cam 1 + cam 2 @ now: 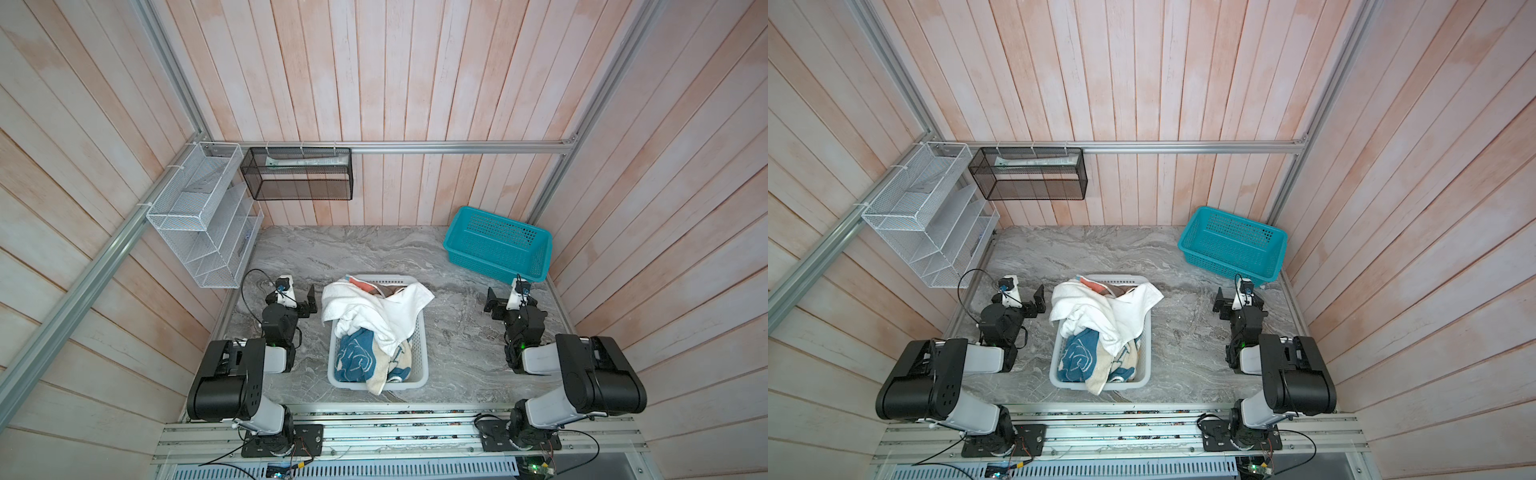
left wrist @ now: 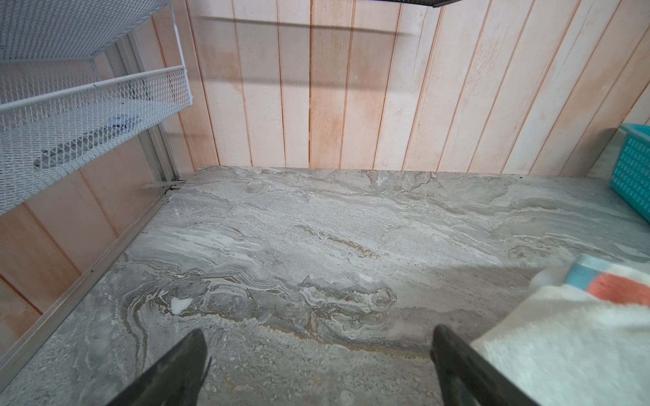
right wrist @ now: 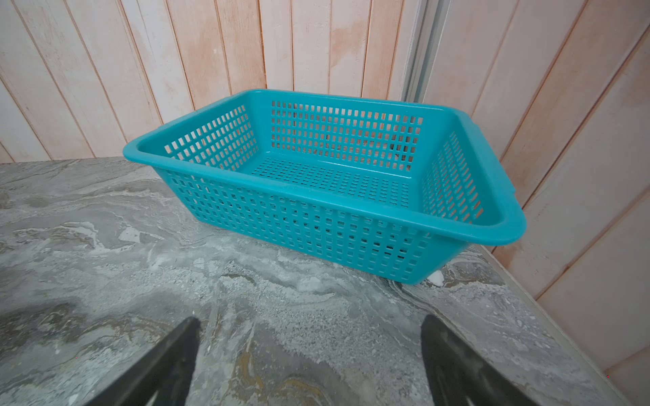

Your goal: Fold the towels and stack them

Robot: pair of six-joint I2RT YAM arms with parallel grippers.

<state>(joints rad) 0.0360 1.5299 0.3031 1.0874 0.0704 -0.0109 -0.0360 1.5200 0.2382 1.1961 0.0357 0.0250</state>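
The towels lie heaped in a white plastic basket (image 1: pixel 337 380) (image 1: pixel 1059 380) at the table's middle. A white towel (image 1: pixel 374 307) (image 1: pixel 1100 307) (image 2: pixel 562 334) lies on top and spills over the rim. A blue-cream towel (image 1: pixel 357 359) (image 1: pixel 1079 359) fills the near end. A coral-and-blue towel (image 1: pixel 361 284) (image 1: pixel 1092 284) (image 2: pixel 615 286) peeks out at the far end. My left gripper (image 1: pixel 308 302) (image 1: pixel 1038 303) (image 2: pixel 318 332) stands open just left of the basket, empty. My right gripper (image 1: pixel 492 303) (image 1: pixel 1220 305) (image 3: pixel 309 320) is open over bare table to the right, empty.
An empty teal basket (image 1: pixel 498 266) (image 1: pixel 1233 266) (image 3: pixel 316 225) (image 2: pixel 633 165) sits at the back right corner. A white wire shelf (image 1: pixel 199 212) and a black mesh bin (image 1: pixel 297 174) hang on the left and back walls. Wood-panel walls enclose the marble table (image 1: pixel 332 249).
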